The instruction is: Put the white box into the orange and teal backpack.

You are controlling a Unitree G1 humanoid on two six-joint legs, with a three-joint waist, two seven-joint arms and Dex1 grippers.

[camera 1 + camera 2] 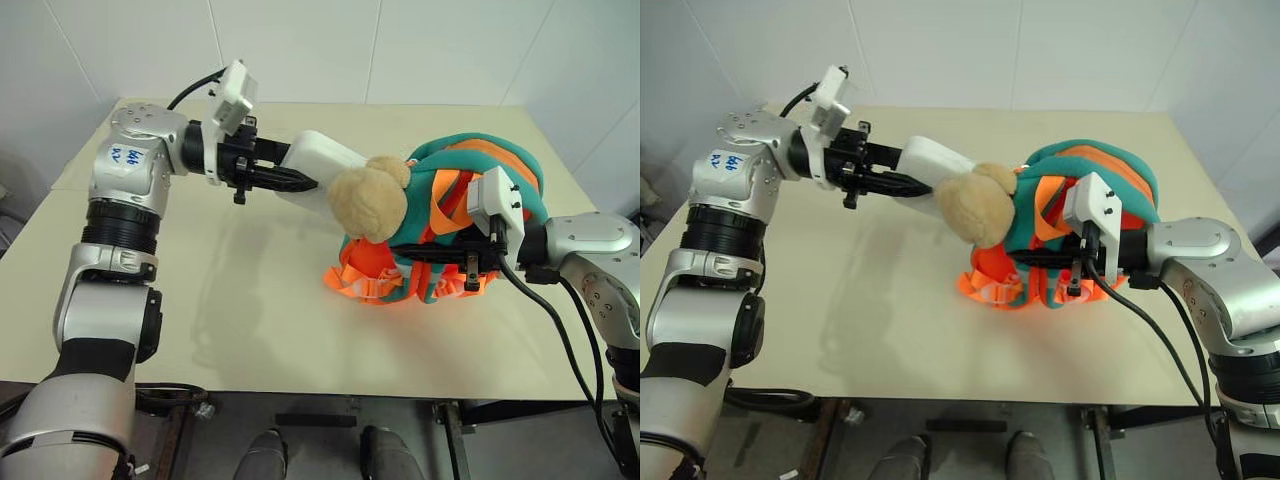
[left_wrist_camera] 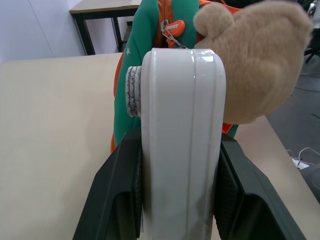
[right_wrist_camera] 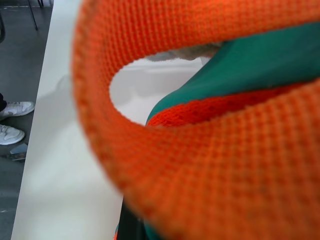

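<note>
The white box (image 1: 322, 160) hangs in the air above the table, clamped edge-on by my left gripper (image 1: 292, 181), which is shut on it. Its far end nearly touches the tan plush head (image 1: 368, 203) on the orange and teal backpack (image 1: 478, 172). In the left wrist view the white box (image 2: 182, 140) stands between the black fingers (image 2: 117, 200), with the plush head and the teal backpack (image 2: 135, 65) just beyond it. My right gripper (image 1: 440, 253) is shut on an orange strap (image 3: 210, 165) at the backpack's front and keeps the bag upright.
The beige table (image 1: 250, 320) holds the backpack right of centre. Open surface lies to the left and toward the front edge. White walls rise behind the table. Black cables hang from my right arm near the table's right edge.
</note>
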